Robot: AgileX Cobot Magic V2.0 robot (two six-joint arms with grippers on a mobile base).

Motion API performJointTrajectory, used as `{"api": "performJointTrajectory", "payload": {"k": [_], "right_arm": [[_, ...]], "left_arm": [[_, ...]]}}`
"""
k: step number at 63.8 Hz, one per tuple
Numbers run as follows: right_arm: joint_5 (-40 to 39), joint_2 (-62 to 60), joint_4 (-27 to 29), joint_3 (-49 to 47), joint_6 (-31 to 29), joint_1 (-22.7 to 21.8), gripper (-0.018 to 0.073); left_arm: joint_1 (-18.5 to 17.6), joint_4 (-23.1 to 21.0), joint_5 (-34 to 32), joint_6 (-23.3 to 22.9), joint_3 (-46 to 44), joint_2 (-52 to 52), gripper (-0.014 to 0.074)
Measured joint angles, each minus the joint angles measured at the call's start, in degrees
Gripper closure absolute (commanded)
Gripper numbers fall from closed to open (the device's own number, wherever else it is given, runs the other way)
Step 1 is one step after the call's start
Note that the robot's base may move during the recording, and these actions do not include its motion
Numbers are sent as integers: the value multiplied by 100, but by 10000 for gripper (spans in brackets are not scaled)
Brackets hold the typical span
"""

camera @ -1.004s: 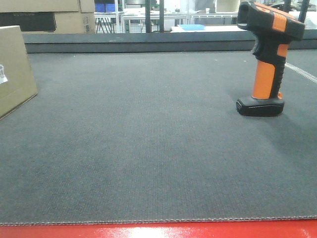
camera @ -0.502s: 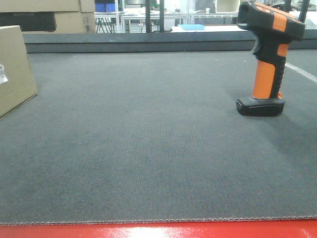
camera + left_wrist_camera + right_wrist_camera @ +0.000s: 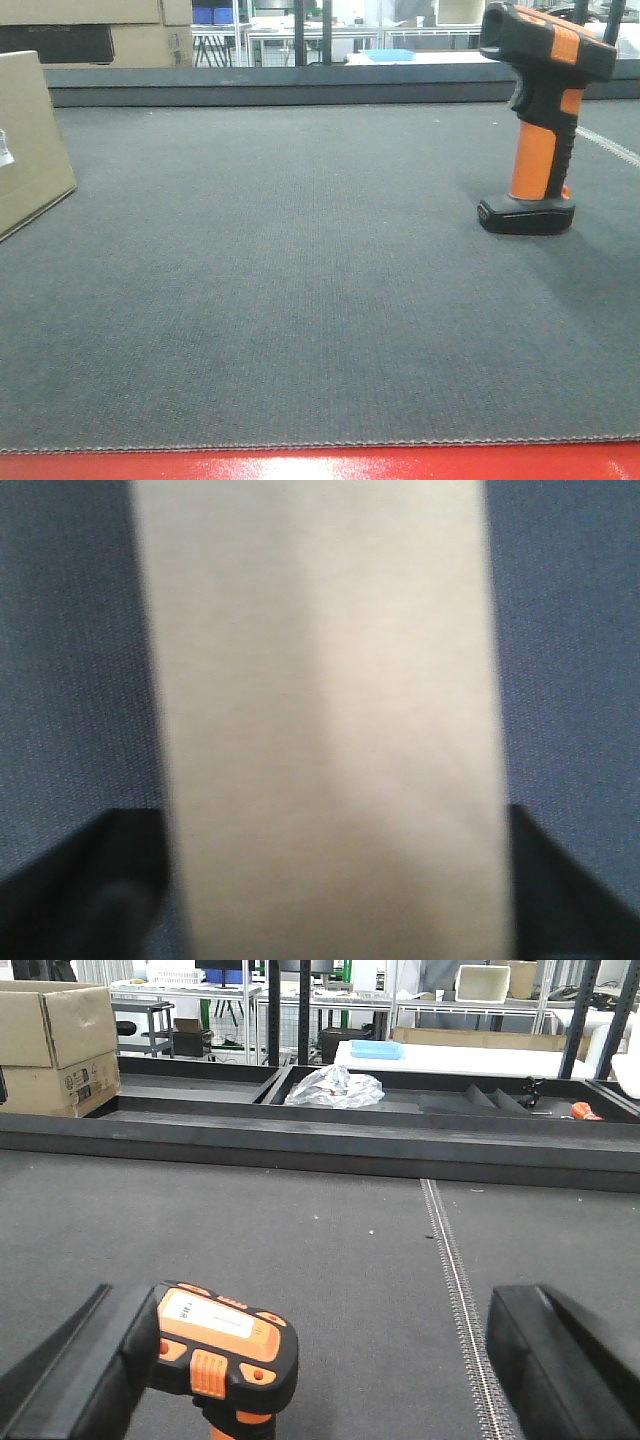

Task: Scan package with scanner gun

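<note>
Now, scanner (image 3: 533, 160) stands upright below the right fingers (image 3: 75, 1370).
Right fingers spread wide, empty; left fingers (image 3: 90, 890) flank the package (image 3: 320, 730), grip unclear.

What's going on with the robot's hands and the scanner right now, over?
Left gripper open, straddling tan cardboard box. Right gripper open by orange-and-black scanner gun, upright on grey mat, not gripped. Nothing visible blocking.
</note>
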Motion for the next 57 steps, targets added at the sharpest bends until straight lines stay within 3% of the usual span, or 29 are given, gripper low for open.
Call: {"api": "performJointTrajectory", "payload": {"k": [8, 19, 29, 46, 57], "right_arm": [[0, 0, 0, 0, 0, 0, -10], [0, 0, 0, 0, 0, 0, -10], [96, 0, 22, 0, 0, 0, -10], [1017, -141, 514, 0, 0, 27, -10], [1154, -165, 823, 255, 0, 435, -10]], "left_arm": [[0, 10, 0, 11, 0, 0, 702], [0, -111, 0, -38, 0, -118, 708], [9, -761, 10, -49, 0, -582, 708], [9, -2587, 10, -80, 406, -1476, 708], [9, -3687, 22, -42, 1046, -1662, 708]]}}
